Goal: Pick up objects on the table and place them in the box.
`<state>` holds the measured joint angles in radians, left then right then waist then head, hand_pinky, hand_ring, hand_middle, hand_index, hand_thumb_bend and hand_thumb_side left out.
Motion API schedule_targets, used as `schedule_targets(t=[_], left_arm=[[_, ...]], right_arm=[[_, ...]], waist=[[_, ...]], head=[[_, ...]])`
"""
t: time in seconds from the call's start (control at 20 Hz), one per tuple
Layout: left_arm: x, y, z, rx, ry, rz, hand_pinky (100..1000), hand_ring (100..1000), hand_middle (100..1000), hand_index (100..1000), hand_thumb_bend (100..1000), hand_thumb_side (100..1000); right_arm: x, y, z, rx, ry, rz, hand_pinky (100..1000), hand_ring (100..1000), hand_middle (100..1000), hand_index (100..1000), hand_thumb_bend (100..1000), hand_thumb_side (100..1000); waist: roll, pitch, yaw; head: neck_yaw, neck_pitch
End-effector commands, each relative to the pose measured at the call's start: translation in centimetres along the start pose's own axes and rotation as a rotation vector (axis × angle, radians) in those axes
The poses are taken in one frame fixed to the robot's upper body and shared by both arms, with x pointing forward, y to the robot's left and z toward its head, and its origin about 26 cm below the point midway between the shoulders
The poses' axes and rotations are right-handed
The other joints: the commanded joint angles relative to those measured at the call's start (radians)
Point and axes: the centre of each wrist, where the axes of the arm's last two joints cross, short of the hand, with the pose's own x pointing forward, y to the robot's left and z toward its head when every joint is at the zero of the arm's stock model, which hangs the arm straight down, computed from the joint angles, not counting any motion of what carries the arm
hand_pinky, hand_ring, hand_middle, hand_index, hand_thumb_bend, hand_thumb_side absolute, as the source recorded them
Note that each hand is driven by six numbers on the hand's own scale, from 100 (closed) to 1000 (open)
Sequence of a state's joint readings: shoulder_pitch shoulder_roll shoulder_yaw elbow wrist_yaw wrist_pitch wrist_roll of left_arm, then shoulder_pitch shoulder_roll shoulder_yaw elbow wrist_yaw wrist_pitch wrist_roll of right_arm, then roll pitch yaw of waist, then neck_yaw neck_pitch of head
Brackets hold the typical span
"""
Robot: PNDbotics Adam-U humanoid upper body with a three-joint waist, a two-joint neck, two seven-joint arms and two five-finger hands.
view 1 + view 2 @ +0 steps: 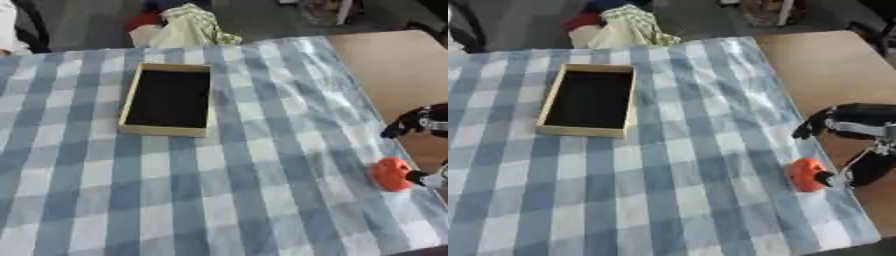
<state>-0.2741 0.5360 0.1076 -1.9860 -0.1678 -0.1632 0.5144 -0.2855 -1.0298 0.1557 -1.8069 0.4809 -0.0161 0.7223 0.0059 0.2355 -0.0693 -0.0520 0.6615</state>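
right hand [859, 145] is in at the right edge of the table, over the seam where the blue-and-white checked cloth [667, 165] ends and bare brown tabletop [833, 65] starts. fingers curled, one dark fingertip [824, 179] touching the right side of the orange object [805, 175], another finger hanging above and apart from it. can't tell if it's actually clamped on the object or just touching; contact shows on one side only. orange object is a small rounded thing sitting on the cloth near the right edge, toward the near side of the table. box [168, 99] is a shallow tan-rimmed tray with a dark interior, lying flat on the cloth at the far left-centre, well apart from the object and the hand. nothing visible inside the box. left hand not in either view. a pile of pale and red fabric [179, 27] sits past the far edge of the table.
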Motion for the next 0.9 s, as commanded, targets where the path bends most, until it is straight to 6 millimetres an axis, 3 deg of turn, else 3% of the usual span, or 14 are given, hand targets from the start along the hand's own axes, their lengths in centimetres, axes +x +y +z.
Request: schedule_targets(t=[0.05, 0.25, 0.3, 0.35, 0.9], left_arm=[[0.5, 0.4, -0.7, -0.006, -0.031, -0.006, 784, 787, 736, 826, 562, 701], [0.5, 0.4, -0.7, -0.008, -0.032, -0.004, 783, 786, 736, 826, 561, 701], [0.5, 0.4, -0.7, -0.008, -0.032, -0.004, 783, 786, 736, 826, 564, 699], [0.5, 0.4, -0.7, -0.008, -0.032, -0.003, 783, 786, 736, 826, 561, 702], [0.5, 0.2, -0.7, -0.016, -0.033, 0.004, 779, 784, 733, 826, 560, 703]], right_arm=[[-0.5, -0.5, 0.2, -0.011, 0.033, 0.03, 821, 840, 780, 897, 347, 191], [-1.0, 0.0, -0.2, 0.002, 0.05, 0.029, 822, 841, 779, 897, 368, 193], [-1.1, 0.2, -0.3, 0.005, 0.058, 0.03, 821, 837, 770, 895, 398, 143], [-1.3, 0.4, -0.4, 0.009, 0.064, 0.029, 820, 834, 767, 895, 375, 204], [-2.4, 1.7, -1.3, 0.012, 0.103, 0.033, 808, 809, 711, 876, 408, 182]], waist=[[0.001, -0.01, 0.0], [0.003, -0.008, 0.002], [0.003, -0.008, 0.003], [0.004, -0.008, 0.004], [0.009, -0.003, 0.008]], head=[[-0.006, 0.003], [-0.009, 0.005], [-0.01, 0.005], [-0.01, 0.005], [-0.013, 0.004]])
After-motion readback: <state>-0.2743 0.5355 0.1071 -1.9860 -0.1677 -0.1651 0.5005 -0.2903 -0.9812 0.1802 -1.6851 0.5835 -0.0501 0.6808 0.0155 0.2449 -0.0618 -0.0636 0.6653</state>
